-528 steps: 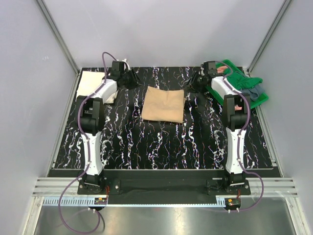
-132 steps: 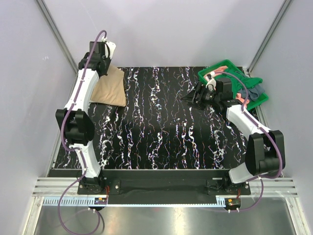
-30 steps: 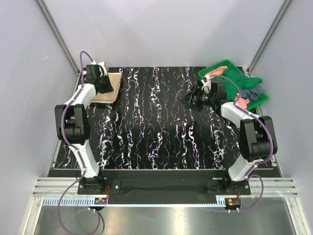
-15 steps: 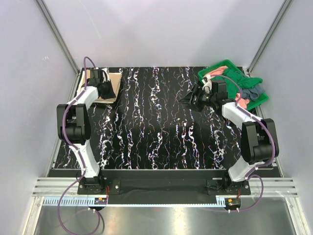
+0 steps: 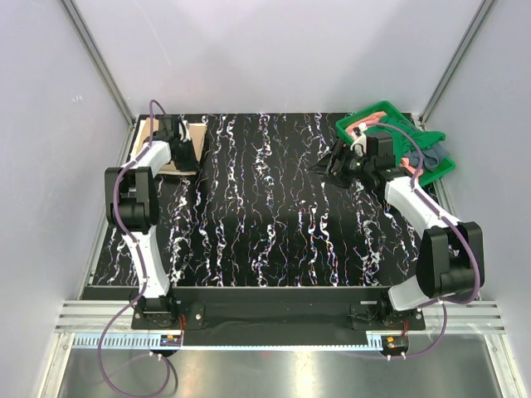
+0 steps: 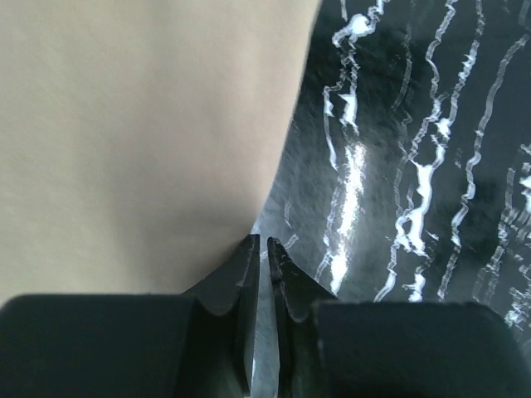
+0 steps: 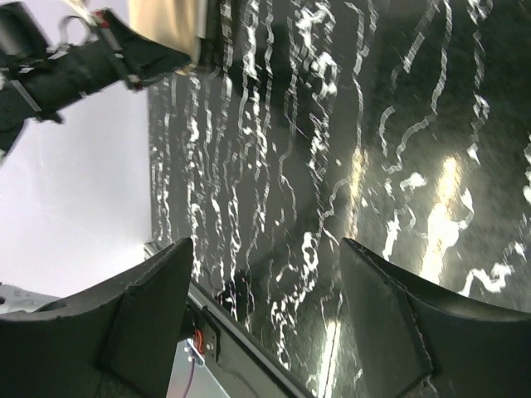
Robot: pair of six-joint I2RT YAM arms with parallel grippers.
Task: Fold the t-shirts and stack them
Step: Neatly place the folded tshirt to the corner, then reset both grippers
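The folded tan t-shirt [image 5: 199, 133] lies at the far left corner of the table. My left gripper [image 5: 187, 154] rests at its edge, shut and empty. In the left wrist view the tan cloth [image 6: 141, 124] fills the upper left, and the gripper's tips [image 6: 262, 245] sit just off its edge. My right gripper [image 5: 332, 162] is open and empty over bare table beside the green tray [image 5: 375, 109]; its fingers [image 7: 158, 290] stand wide apart. The tray holds the dark green shirt [image 5: 402, 133], the salmon-pink shirt [image 5: 408, 172] and the grey-blue shirt [image 5: 431, 156]. A cream-white shirt's edges show under the tan shirt.
The table [image 5: 274, 207] is black with white marbling. Grey walls and metal frame posts close in the far corners. The right wrist view shows the left arm [image 7: 75, 66] and the tan shirt [image 7: 166, 21] across the table.
The tan shirt was carried from the table's middle to the far left corner. In the last second the left gripper slid slightly right along it. The right arm's elbow swung outward.
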